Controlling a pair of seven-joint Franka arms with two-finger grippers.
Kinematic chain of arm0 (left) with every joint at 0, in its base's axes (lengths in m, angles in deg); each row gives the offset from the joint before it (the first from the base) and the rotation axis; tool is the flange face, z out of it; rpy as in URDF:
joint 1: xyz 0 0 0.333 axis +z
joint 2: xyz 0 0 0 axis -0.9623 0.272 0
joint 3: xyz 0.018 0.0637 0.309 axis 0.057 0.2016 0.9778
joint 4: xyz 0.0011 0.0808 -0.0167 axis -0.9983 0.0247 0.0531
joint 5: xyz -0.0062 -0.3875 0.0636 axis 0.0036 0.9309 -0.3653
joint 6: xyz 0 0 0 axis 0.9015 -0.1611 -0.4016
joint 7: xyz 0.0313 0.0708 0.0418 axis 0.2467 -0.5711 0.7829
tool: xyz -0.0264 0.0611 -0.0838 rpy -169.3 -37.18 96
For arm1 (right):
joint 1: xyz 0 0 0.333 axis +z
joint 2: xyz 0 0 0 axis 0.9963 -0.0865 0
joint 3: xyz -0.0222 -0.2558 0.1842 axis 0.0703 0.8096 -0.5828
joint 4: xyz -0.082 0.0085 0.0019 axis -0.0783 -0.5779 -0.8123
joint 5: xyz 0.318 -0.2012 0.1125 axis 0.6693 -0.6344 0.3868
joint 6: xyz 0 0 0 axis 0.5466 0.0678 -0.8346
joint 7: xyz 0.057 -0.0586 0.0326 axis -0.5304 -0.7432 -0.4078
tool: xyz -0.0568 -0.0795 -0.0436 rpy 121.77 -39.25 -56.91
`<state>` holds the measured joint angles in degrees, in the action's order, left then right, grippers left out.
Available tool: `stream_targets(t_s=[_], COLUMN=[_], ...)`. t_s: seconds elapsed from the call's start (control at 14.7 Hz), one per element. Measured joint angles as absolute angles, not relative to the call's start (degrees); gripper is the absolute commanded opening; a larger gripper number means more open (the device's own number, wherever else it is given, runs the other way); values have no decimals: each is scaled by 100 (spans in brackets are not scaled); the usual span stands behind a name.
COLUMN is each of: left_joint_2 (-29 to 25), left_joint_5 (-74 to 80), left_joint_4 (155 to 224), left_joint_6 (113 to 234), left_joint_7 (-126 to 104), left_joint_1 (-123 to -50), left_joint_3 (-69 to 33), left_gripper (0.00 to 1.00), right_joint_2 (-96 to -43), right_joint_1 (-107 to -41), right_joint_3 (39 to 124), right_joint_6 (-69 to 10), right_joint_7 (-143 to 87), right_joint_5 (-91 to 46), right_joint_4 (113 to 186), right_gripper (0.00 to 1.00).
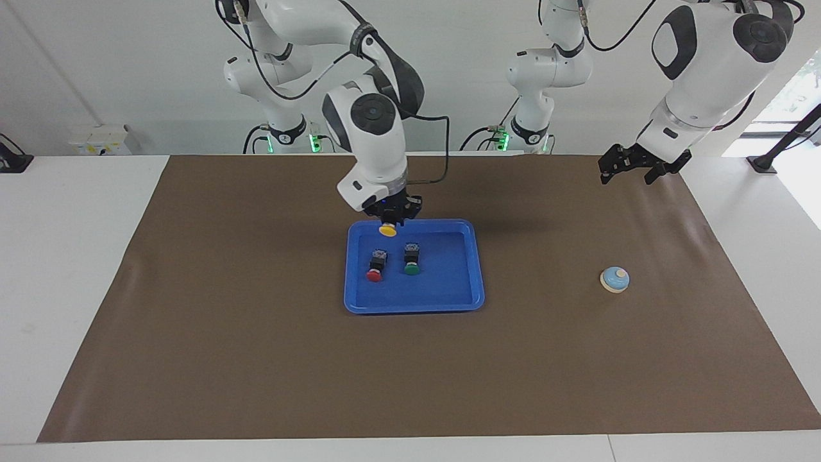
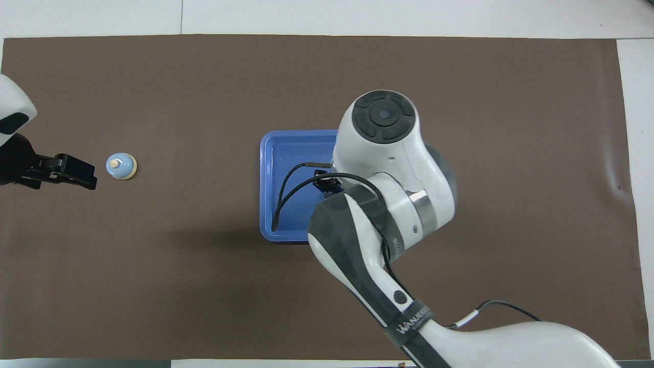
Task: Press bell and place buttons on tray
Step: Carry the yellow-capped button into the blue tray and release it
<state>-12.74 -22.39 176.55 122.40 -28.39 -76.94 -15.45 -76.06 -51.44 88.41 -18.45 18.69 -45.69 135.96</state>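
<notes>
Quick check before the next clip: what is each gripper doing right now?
Left gripper: open, empty, waiting near the bell.
Right gripper: shut on the yellow button, over the tray.

Brown mat (image 1: 256, 359) spread over a white table (image 1: 70, 256), white wall (image 1: 449, 64)

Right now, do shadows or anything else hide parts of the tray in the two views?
Facing view: the tray is evenly lit, with only the yellow button in the right gripper above its rim. Overhead view: the right arm covers much of it.

Red button (image 1: 374, 269) and green button (image 1: 411, 260) lie in blue tray (image 1: 476, 269).
</notes>
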Motion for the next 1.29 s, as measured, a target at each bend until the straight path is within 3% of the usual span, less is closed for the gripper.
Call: stream_targets(t_s=[0.27, 0.61, 0.68, 0.75, 1.09, 1.29], left_joint_2=[-1274, -1274, -1274, -1274, -1274, -1274], left_joint_5=[-2239, -2239, -2239, -2239, -2239, -2239], left_joint_4=[17655, 17655, 17655, 17655, 17655, 17655], left_joint_6=[12240, 12240, 12240, 12240, 12240, 12240], left_joint_7=[-2839, -2839, -2839, -2839, -2839, -2839], left_joint_1=[-7694, -7694, -7694, -7694, -7694, -7694], left_joint_3=[-1545, -1545, -1545, -1545, -1545, -1545], left_gripper=[100, 100, 100, 100, 100, 100], right_joint_2=[-8533, -8939, -8955, -8957, -8950, -8829], right_joint_1=[-4689, -4543, -4544, -4544, -4414, -4431], right_joint_3=[8854, 8875, 8882, 8884, 8899, 9056], right_joint_6=[-2555, -2918, -2931, -2938, -2906, -2402], right_joint_7=[1964, 1970, 2041, 2183, 2743, 2795], right_joint_5=[-4569, -4579, -4579, -4579, -4580, -4587], right_joint_4=[13188, 13150, 13149, 13148, 13072, 12916], right_gripper=[0, 0, 39, 99, 100, 100])
